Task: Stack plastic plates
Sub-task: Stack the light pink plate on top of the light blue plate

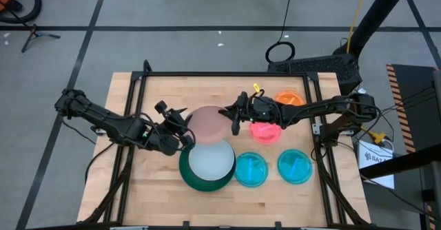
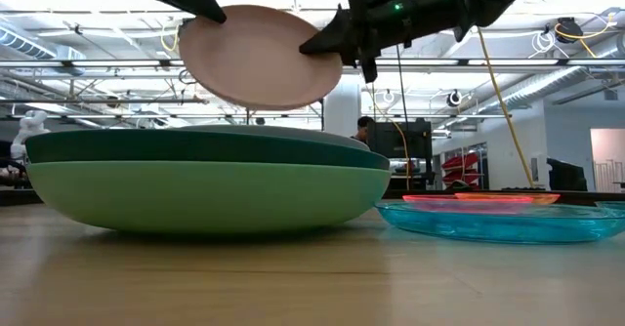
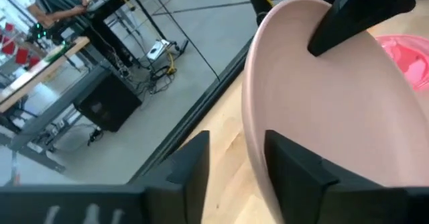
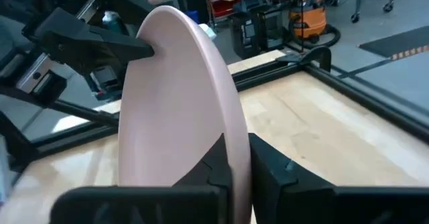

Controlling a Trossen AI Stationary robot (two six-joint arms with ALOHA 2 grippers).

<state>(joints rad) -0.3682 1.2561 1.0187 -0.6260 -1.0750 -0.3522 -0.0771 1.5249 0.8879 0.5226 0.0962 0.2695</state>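
Observation:
A salmon pink plate (image 1: 209, 123) hangs tilted in the air between both grippers, above and just beyond the stack. The stack (image 2: 195, 194) has a light green plate at the bottom, a dark green one (image 1: 186, 176) on it and a pale blue one (image 1: 209, 160) on top. My right gripper (image 4: 240, 160) is shut on the pink plate's right rim. My left gripper (image 3: 241, 163) is open, with one finger on either side of the opposite rim (image 3: 253, 127). Hot pink (image 1: 265, 131), bright orange (image 1: 290, 98) and two translucent blue plates (image 1: 251, 169) (image 1: 296, 166) lie flat on the table. No rust orange plate shows. My right gripper pinches the pink plate's rim (image 4: 236, 133) between its two fingers, one on the inner face and one on the outer, coming level from the table's right. The plate is lifted clear of the stack and tilted. My left gripper: I cannot tell whether its inner finger (image 3: 295, 174) touches the plate.
The table's raised dark frame (image 1: 207, 74) runs along the far edge. Bare wood lies left of the stack and along the near edge. Beyond the table there are workbenches, cables and a person (image 3: 57, 3).

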